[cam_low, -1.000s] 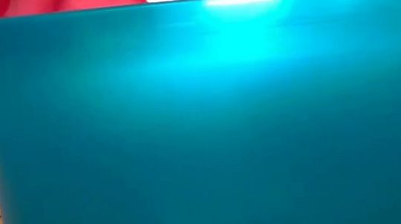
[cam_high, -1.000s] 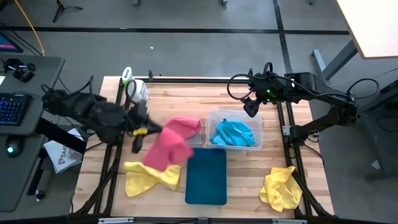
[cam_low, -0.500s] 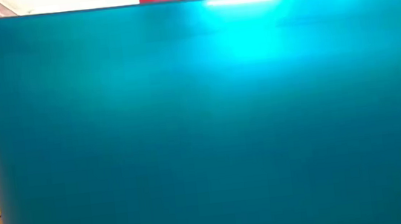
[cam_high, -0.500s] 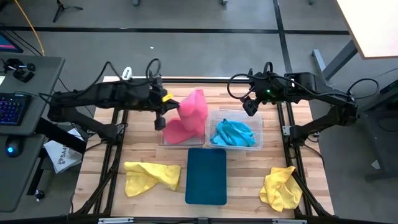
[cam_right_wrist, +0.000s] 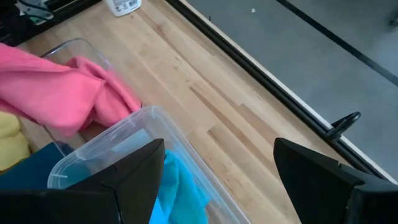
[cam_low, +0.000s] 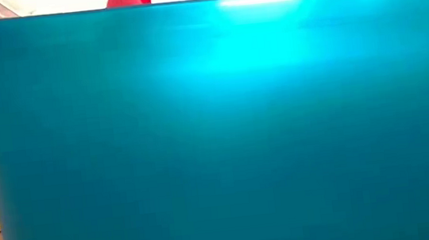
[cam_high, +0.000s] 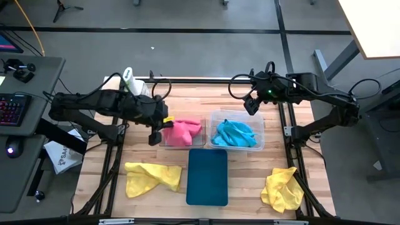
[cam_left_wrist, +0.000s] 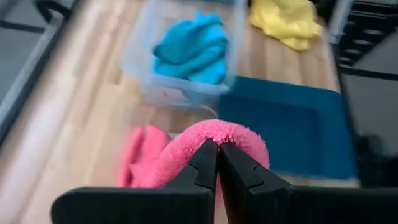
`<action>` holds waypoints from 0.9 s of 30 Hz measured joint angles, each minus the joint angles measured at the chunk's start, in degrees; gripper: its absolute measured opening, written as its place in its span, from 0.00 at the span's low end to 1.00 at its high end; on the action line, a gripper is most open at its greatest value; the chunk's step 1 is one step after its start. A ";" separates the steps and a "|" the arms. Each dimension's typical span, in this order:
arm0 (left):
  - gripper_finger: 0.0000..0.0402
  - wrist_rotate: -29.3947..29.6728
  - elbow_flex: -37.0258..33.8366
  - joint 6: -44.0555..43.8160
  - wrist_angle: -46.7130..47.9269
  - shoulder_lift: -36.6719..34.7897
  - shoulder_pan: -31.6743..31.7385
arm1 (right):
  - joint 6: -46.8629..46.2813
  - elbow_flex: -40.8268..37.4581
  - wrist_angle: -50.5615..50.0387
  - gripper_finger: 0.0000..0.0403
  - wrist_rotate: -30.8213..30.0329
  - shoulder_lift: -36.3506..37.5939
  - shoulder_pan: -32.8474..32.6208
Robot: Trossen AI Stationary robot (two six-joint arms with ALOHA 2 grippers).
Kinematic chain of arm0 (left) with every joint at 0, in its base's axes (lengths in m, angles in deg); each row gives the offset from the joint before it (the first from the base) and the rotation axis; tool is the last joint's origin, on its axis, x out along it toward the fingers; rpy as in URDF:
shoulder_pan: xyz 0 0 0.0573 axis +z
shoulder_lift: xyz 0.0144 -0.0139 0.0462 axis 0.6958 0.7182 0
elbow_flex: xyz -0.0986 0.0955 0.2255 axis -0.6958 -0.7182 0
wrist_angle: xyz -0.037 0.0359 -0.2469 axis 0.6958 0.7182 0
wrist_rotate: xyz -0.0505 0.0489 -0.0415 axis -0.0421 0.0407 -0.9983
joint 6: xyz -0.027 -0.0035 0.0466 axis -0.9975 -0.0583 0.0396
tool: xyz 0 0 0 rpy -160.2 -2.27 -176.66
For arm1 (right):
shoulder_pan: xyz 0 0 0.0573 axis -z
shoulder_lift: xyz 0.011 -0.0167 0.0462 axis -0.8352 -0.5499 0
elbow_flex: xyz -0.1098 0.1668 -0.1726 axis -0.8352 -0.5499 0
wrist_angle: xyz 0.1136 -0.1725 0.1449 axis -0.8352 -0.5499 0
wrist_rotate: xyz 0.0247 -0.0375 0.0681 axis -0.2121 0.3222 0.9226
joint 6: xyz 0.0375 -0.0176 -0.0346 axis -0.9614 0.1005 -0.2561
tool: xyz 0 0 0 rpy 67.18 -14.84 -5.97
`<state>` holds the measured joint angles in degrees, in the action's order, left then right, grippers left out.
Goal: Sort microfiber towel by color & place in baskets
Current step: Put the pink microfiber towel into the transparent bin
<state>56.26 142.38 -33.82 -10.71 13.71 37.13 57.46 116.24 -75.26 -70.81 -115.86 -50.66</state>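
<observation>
High view, nearest edge first: two crumpled yellow microfiber towels (cam_high: 153, 177) (cam_high: 282, 189) lie at the table's front corners, flanking the deep dark teal bin (cam_high: 207, 177). Beyond it, the left gripper (cam_high: 160, 130) is clamped on a fold of the soft pink microfiber towel (cam_high: 182, 131), which drapes into the narrower clear plastic tub (cam_high: 164, 142). Cyan towels (cam_high: 235, 133) fill the wider clear tub (cam_high: 260, 124). The right gripper (cam_high: 252, 105), fingers apart, waits above its far rim. These cloths look light and floppy; pinching a raised fold should work best.
</observation>
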 joint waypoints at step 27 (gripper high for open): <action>0.12 -8.60 -32.29 -13.89 -24.17 0.17 11.50 | 0.08 0.00 2.10 0.74 -1.31 -0.02 -0.02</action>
<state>47.66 110.09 -47.71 -34.88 13.88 48.63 57.54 116.24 -73.17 -72.12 -115.89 -50.68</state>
